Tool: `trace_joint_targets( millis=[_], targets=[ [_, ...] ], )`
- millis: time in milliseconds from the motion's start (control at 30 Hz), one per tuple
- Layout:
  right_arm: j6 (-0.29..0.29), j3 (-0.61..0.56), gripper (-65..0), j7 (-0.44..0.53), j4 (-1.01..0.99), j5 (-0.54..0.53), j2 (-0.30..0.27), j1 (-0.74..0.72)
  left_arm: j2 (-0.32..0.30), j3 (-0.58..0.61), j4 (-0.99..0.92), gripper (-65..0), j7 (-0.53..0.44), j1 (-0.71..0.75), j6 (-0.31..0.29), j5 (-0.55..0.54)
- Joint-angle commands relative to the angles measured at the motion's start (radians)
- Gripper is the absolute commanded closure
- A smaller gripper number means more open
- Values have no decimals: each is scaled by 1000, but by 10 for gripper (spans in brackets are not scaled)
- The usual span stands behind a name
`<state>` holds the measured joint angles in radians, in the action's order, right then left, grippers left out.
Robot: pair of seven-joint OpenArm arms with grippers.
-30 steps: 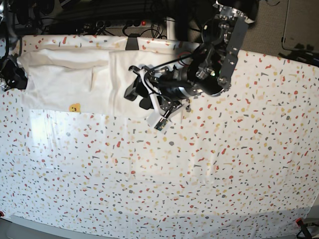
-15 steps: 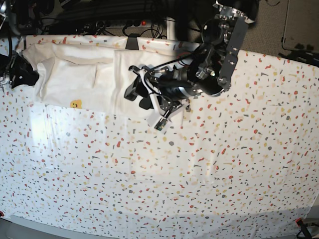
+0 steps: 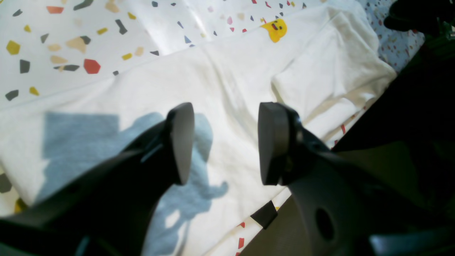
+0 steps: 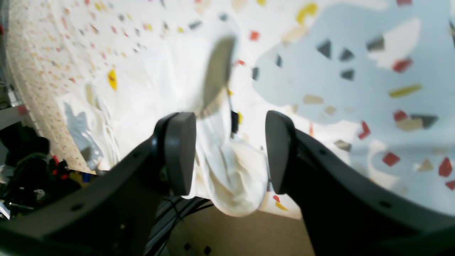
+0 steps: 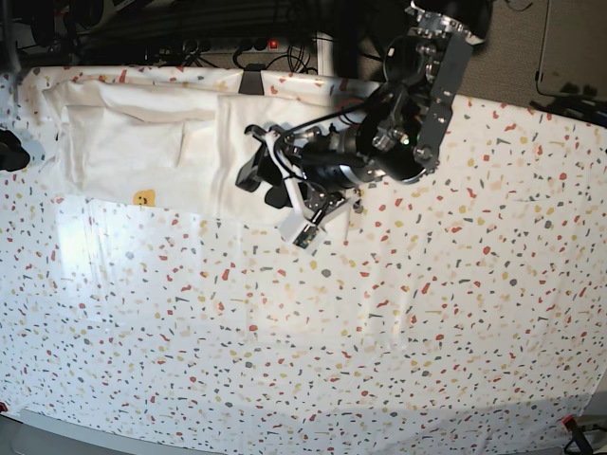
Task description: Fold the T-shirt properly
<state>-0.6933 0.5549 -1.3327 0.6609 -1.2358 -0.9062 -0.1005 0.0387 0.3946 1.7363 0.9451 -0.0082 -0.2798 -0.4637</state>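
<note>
The white T-shirt (image 5: 152, 142) lies plain side up along the table's far left, with a fold line down its middle and a small yellow smiley (image 5: 142, 199) at its near edge. My left gripper (image 5: 263, 180) hovers over the shirt's right part. In the left wrist view it (image 3: 225, 142) is open, with only the shirt (image 3: 220, 81) below. My right gripper (image 4: 229, 153) is open too, and a bunched corner of shirt (image 4: 234, 177) lies beyond its fingers at the table edge. In the base view it is only a dark shape (image 5: 8, 150) at the left border.
The speckled white table cover (image 5: 379, 332) spreads over the whole table. Cables and a power strip (image 5: 256, 47) run behind the far edge. A red clamp (image 5: 572, 424) sits at the near right corner.
My right gripper pushed right into the shirt's left edge, then drew back left to the frame border. The shirt's left edge now lies further right. The left arm has not moved.
</note>
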Motion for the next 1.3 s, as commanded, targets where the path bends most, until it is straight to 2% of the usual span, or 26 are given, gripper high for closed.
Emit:
trace_joint_targets(
  millis=[0,100,133,233,400,667,767,900,1000,1267],
  targets=[
    [-5,9,-315,3,11,-29,-39,-11,11,1,15,-284,-19,-17,-5,-15],
    [-5,9,-317,2,11,-29,-39,-11,11,1,15,-284,-19,-17,-5,-15],
    [-5,9,-341,-4,11,-27,-39,-11,11,1,15,-284,-19,-17,-5,-15],
    [-5,9,-480,-49,11,-27,-38,-10,11,1,15,-284,-19,-17,-5,-15],
    [-5,8,-477,-64,11,-28,-13,-10,11,1,15,-284,-20,-17,-5,-15],
    [-5,8,-477,-64,11,-27,126,-10,11,1,15,-284,-19,-17,-5,-15],
    [-5,8,-477,-64,11,-27,154,-10,11,1,15,-284,-19,-17,-5,-15],
    [-5,8,-477,-64,11,-61,150,-10,11,1,15,-284,-19,-17,-5,-15],
    [-5,8,-477,-64,11,-237,135,-10,11,1,15,-284,-19,-17,-5,-15],
    [-5,8,-477,-64,11,-248,75,-6,11,1,15,-284,-19,-17,-5,-15]
  ],
)
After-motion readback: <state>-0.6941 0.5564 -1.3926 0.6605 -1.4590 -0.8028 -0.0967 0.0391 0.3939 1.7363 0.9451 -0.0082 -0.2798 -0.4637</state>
